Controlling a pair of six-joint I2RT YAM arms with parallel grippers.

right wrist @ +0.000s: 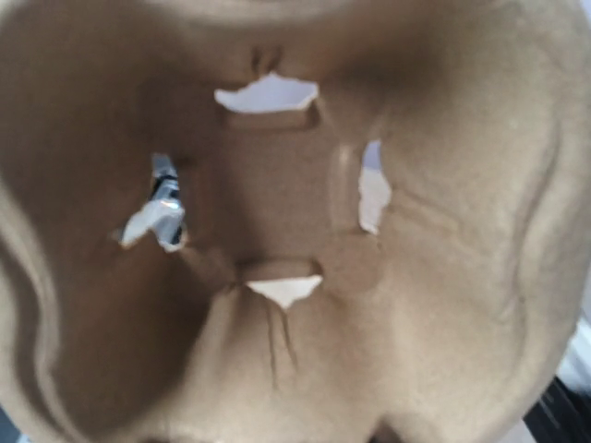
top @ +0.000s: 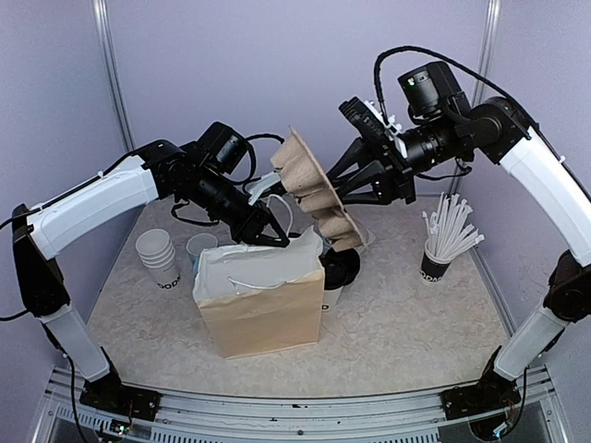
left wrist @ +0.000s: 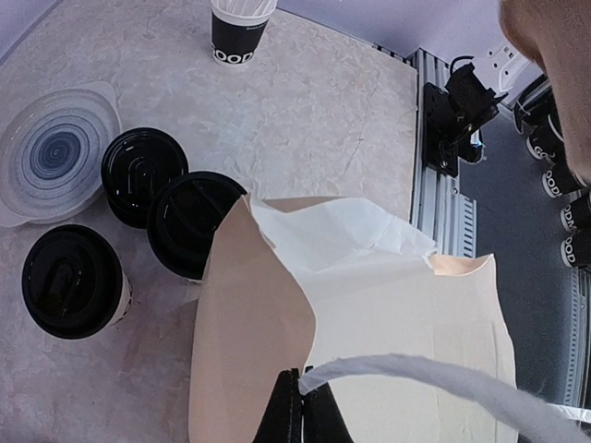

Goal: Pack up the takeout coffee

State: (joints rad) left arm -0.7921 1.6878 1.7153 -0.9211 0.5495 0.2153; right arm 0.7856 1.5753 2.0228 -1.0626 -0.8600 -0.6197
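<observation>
Three black-lidded white takeout coffee cups [left wrist: 143,173] [left wrist: 194,221] [left wrist: 72,280] stand on the table beside the brown paper bag [left wrist: 369,323]. From above, one lidded cup [top: 340,268] shows behind the bag [top: 263,309]. My left gripper [left wrist: 303,378] [top: 275,235] is shut on the bag's white cord handle [left wrist: 434,378] at the rim. My right gripper [top: 355,185] is shut on a brown pulp cup carrier [top: 314,189], held on edge above the bag's far side. The carrier [right wrist: 443,277] fills the right wrist view and hides the fingers.
A stack of white cups [top: 159,257] and a clear bluish cup [top: 201,247] stand left of the bag. A cup of white straws [top: 443,245] is at the right. A clear-lidded round tub lies beyond the lidded cups. Walls close in the back.
</observation>
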